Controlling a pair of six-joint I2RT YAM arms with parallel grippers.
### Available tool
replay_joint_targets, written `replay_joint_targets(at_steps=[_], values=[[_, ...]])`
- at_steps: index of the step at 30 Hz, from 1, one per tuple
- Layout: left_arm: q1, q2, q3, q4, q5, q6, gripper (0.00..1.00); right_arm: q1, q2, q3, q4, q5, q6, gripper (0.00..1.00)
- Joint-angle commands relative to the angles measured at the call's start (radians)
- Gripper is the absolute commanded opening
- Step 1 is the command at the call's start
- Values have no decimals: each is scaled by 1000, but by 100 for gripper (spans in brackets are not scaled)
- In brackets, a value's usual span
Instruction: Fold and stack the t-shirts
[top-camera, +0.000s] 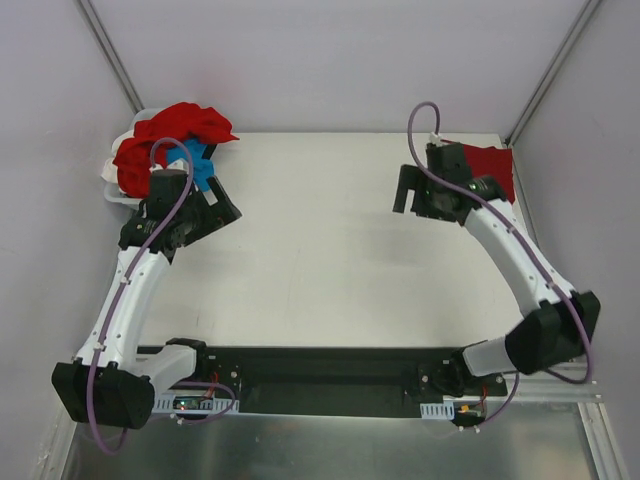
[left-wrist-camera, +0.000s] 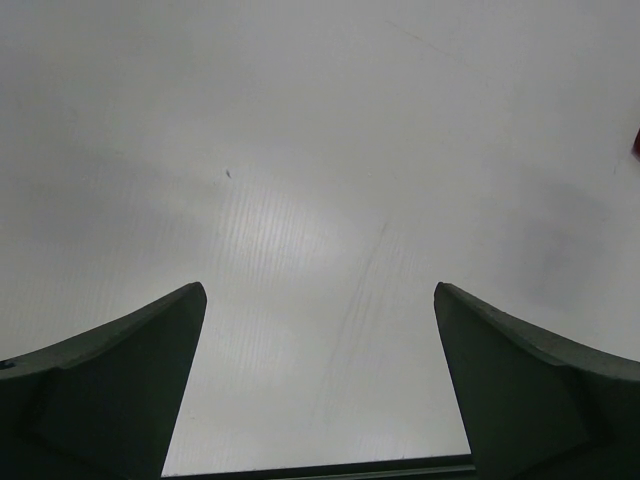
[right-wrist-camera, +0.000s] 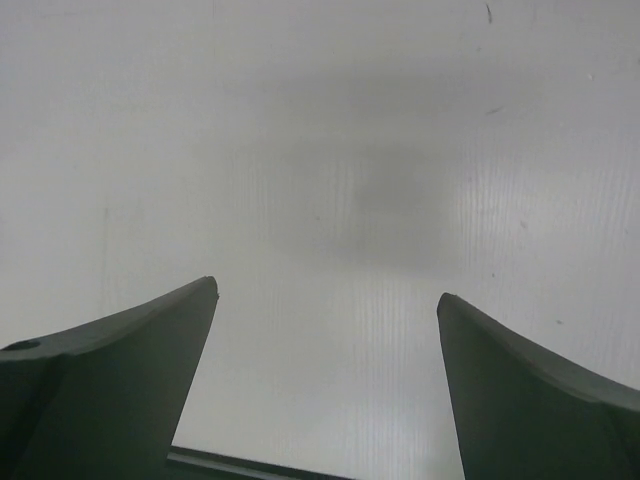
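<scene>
A heap of crumpled deep-red t-shirts (top-camera: 165, 135) sits at the table's back left corner, with a bright blue one (top-camera: 200, 168) poking out at its near side. Another red t-shirt (top-camera: 495, 165) lies flat at the back right corner. My left gripper (top-camera: 228, 208) hovers just in front of the heap, open and empty; its wrist view shows the left gripper (left-wrist-camera: 318, 290) over bare table. My right gripper (top-camera: 405, 190) hangs left of the flat shirt, also open and empty. In the right wrist view, only bare table lies under the right gripper (right-wrist-camera: 326, 292).
The heap rests in a white container (top-camera: 112, 180) at the left wall. The white table (top-camera: 320, 260) is bounded by grey walls at the back and both sides. A red sliver (left-wrist-camera: 636, 142) shows at the left wrist view's right edge.
</scene>
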Motion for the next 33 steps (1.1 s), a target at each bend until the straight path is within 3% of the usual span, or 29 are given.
replay_joint_targets(at_steps=[1, 9, 15, 20, 33], values=[[9, 49, 63, -1, -37, 64, 99, 10, -208, -143, 11, 1, -50, 96], [9, 97, 105, -8, 66, 110, 99, 12, -196, -93, 106, -48, -61, 96], [27, 207, 251, -70, 171, 120, 99, 9, -150, 10, 114, 195, -108, 96], [35, 261, 264, -70, 174, 115, 99, 2, -147, -31, 189, 208, -171, 96], [36, 298, 311, -67, 189, 120, 99, -4, -134, -28, 180, 119, -157, 96]])
